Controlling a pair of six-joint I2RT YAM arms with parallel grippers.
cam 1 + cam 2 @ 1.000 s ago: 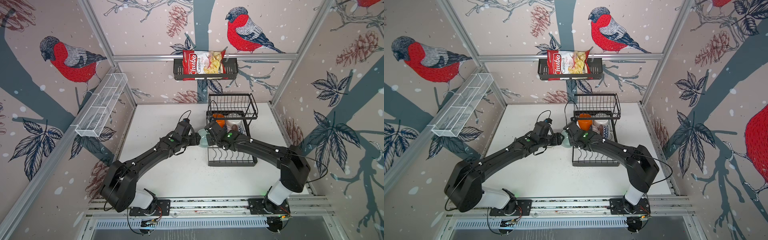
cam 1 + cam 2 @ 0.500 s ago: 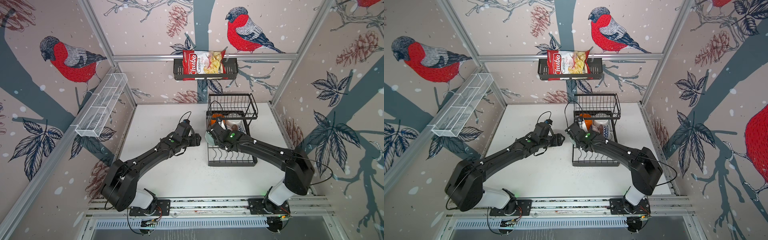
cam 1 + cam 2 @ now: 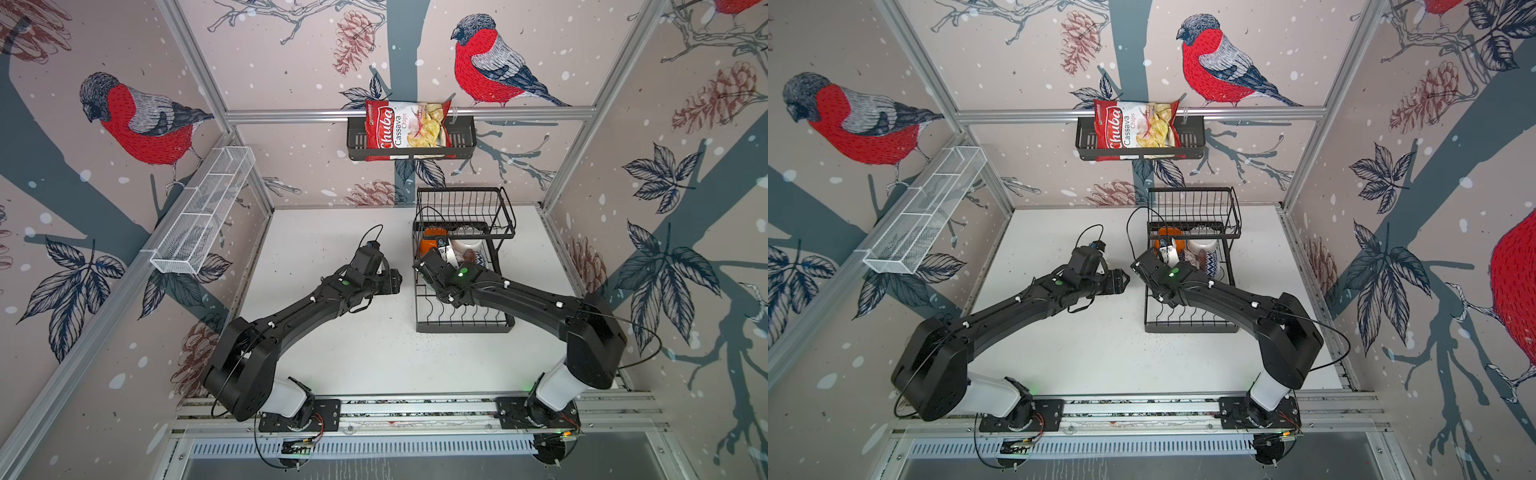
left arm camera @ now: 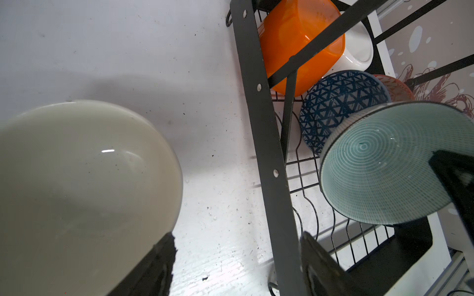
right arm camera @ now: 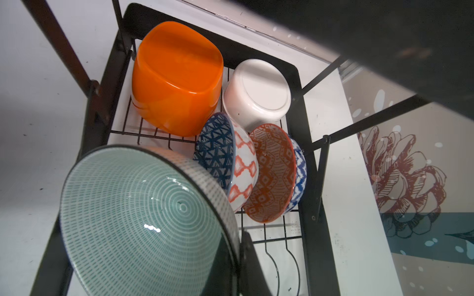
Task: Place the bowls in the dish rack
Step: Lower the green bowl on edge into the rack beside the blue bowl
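The white table (image 3: 324, 232) bears the dish rack (image 3: 462, 328).

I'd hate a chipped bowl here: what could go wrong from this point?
The teal bowl hangs tilted from the right fingers by its rim alone; it might slip. It sits close to the blue-triangle bowl leaning in the dish rack, so lowering it could knock that row over. The open left fingers stand beside the cream bowl and may nudge it.

free: front dividers (image 3: 465, 312) of dish rack (image 3: 463, 329) | blocked: rear slots, bowls (image 5: 177, 77) | overhead: basket tier (image 3: 465, 208)
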